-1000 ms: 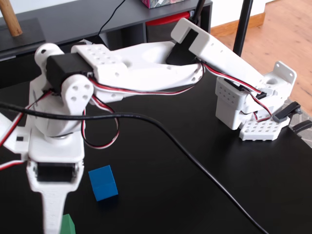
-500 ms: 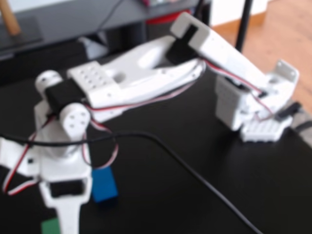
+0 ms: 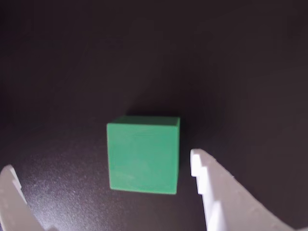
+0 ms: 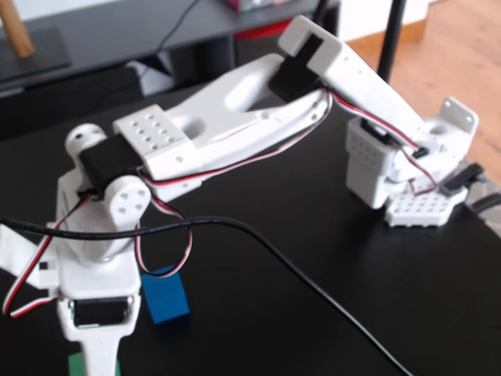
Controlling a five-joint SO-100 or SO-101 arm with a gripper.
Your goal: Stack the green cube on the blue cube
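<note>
Gripper [image 3: 103, 175] lowered, fingers wide astride green cube [image 3: 143, 154] (seemingly not touching), blue cube [image 4: 165, 297] beside.

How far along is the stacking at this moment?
Done: nothing is stacked. The small matte green cube lies on the black table, and the bright-blue cube sits apart. In hand: the open gripper straddles the green cube, fingers not touching. Left: grasp, lift, place.
</note>
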